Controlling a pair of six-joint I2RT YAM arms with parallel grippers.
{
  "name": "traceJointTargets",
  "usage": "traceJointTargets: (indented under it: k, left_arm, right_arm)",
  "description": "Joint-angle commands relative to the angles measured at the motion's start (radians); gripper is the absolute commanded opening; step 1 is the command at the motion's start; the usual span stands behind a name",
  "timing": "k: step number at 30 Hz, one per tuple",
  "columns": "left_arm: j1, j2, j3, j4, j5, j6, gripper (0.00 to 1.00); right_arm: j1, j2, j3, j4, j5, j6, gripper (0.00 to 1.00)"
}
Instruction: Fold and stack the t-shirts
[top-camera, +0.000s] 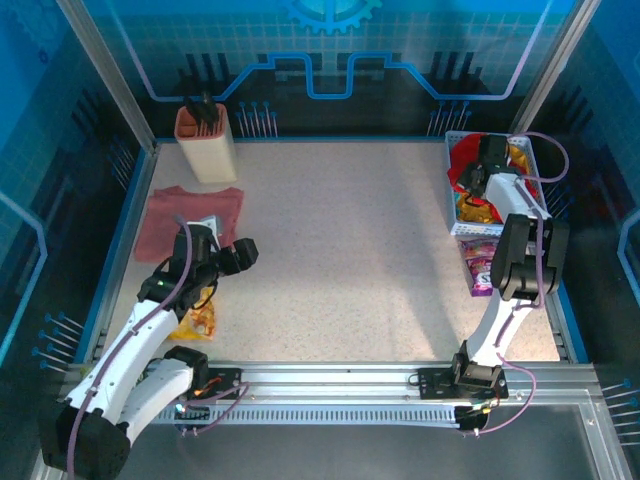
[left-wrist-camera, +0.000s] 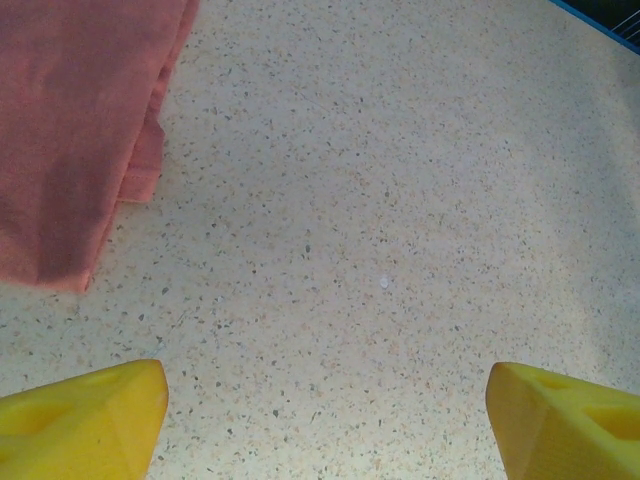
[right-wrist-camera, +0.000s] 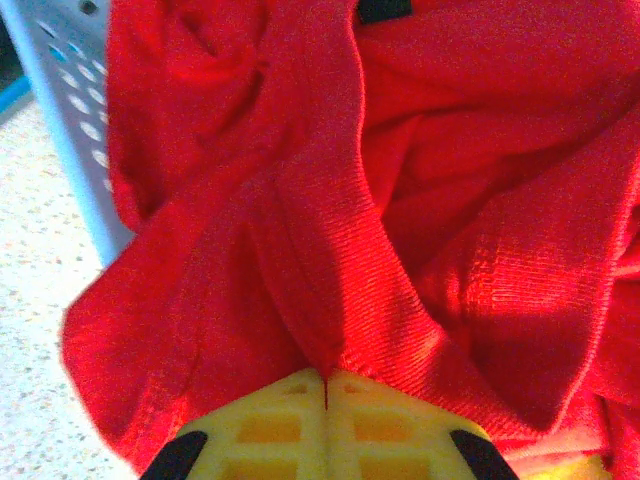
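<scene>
Red t-shirt: fine-ribbed knit, crumpled, bunched in a white perforated plastic basket; right gripper clamped on a raised seam fold. Dusty-pink t-shirt: folded flat with layered edges, on the speckled table; left gripper, yellow fingers spread wide, above bare tabletop beside it.

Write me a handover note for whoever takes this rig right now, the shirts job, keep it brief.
Left gripper: open, holding nothing, over bare table beside the pink t-shirt.
Right gripper: shut on a fold of the red t-shirt, inside the white basket at the far right.
Done: the pink t-shirt looks folded, lying flat at the table's left.
Left: lift the red t-shirt out, fold it, stack the two.
</scene>
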Motion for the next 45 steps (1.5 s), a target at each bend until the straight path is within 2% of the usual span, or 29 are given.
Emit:
traceJointTargets:
  k: [1, 4, 9, 13, 16, 21, 25, 33, 37, 41, 42, 43, 44, 45]
  left_arm:
    - [-0.007, -0.019, -0.020, -0.024, 0.020, -0.013, 0.84]
    - [-0.006, -0.020, -0.018, -0.021, 0.030, -0.016, 0.85]
    - [-0.006, -0.011, -0.008, 0.003, 0.058, -0.035, 0.85]
    - [-0.006, 0.021, 0.007, 0.027, 0.078, -0.048, 0.86]
    - [-0.006, 0.058, 0.029, 0.041, 0.096, -0.049, 0.86]
    - [-0.005, 0.100, 0.085, 0.025, 0.093, -0.023, 0.88]
    - [0.000, 0.121, 0.132, 0.004, 0.098, -0.007, 0.89]
    - [0.034, 0.118, 0.166, -0.027, 0.133, -0.009, 0.89]
    - [0.068, 0.099, 0.176, -0.065, 0.148, 0.003, 0.89]
    - [0.088, 0.085, 0.180, -0.105, 0.153, 0.025, 0.89]
    - [0.089, 0.080, 0.177, -0.116, 0.150, 0.031, 0.89]
    - [0.090, 0.077, 0.173, -0.124, 0.147, 0.037, 0.89]
    - [0.091, 0.074, 0.168, -0.129, 0.146, 0.040, 0.89]
    - [0.091, 0.071, 0.159, -0.130, 0.148, 0.040, 0.89]
  right_arm:
    - [0.000, -0.139, -0.056, 0.075, -0.027, -0.015, 0.00]
    - [0.027, -0.247, -0.120, 0.108, -0.006, -0.045, 0.00]
    - [0.109, -0.453, -0.236, 0.147, 0.109, -0.119, 0.00]
    - [0.208, -0.626, -0.344, 0.217, 0.185, -0.193, 0.00]
    - [0.292, -0.722, -0.364, 0.207, 0.225, -0.245, 0.00]
    - [0.438, -0.825, -0.342, 0.190, 0.166, -0.332, 0.00]
    - [0.557, -0.821, -0.269, 0.166, 0.074, -0.380, 0.00]
    - [0.736, -0.637, -0.016, 0.119, 0.002, -0.436, 0.00]
    - [0.832, -0.552, 0.053, 0.101, 0.066, -0.397, 0.00]
    - [0.906, -0.503, -0.006, 0.088, 0.126, -0.333, 0.03]
    - [0.916, -0.491, -0.040, 0.094, 0.112, -0.312, 0.10]
    - [0.921, -0.475, -0.070, 0.097, 0.066, -0.296, 0.31]
    - [0.922, -0.460, -0.083, 0.086, 0.011, -0.285, 0.49]
    - [0.922, -0.444, -0.088, 0.065, -0.034, -0.272, 0.62]
